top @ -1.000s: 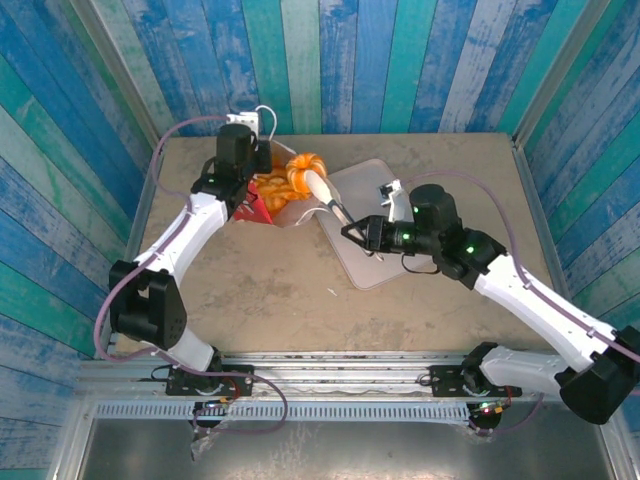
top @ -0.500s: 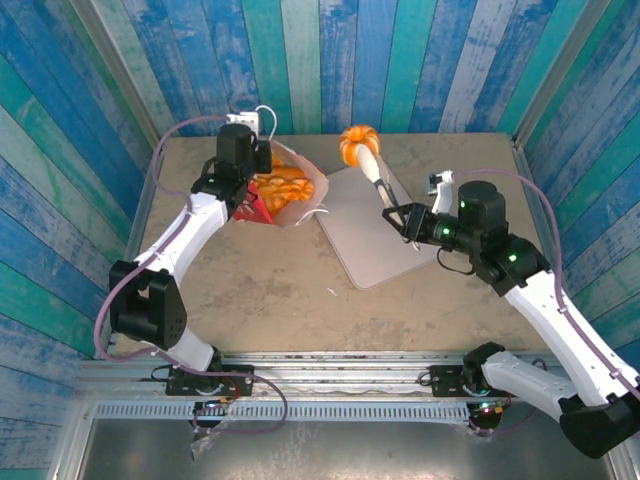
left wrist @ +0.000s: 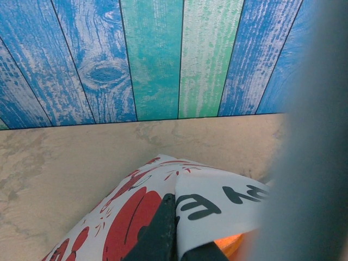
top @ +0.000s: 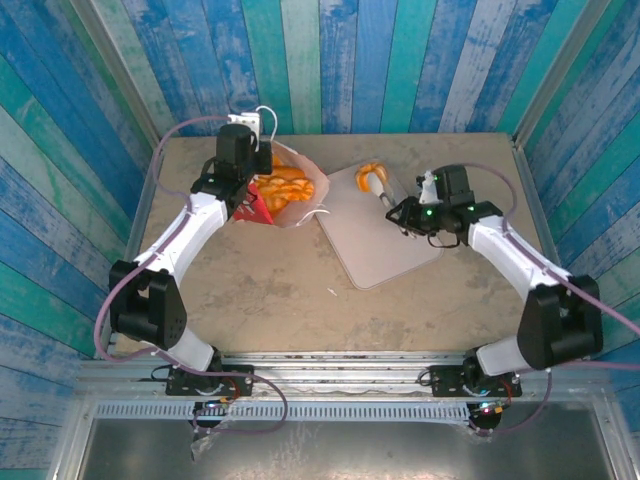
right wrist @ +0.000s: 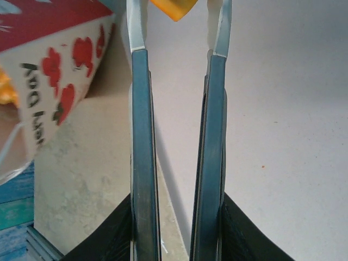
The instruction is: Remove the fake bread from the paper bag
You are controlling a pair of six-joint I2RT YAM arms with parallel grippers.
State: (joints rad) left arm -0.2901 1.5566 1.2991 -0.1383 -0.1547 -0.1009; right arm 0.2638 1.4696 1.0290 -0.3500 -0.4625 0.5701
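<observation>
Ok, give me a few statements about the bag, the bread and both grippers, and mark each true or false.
1. The left gripper pinches an edge of the paper bag. True.
2. The right gripper holds an orange pastry over the tray. True.
3. The paper bag is empty. False: orange pastries show in its mouth.
4. The paper bag stands on the tray. False: it lies on the table, beside the tray.
5. The right gripper hangs open with nothing in it. False: it is closed on the pastry.
</observation>
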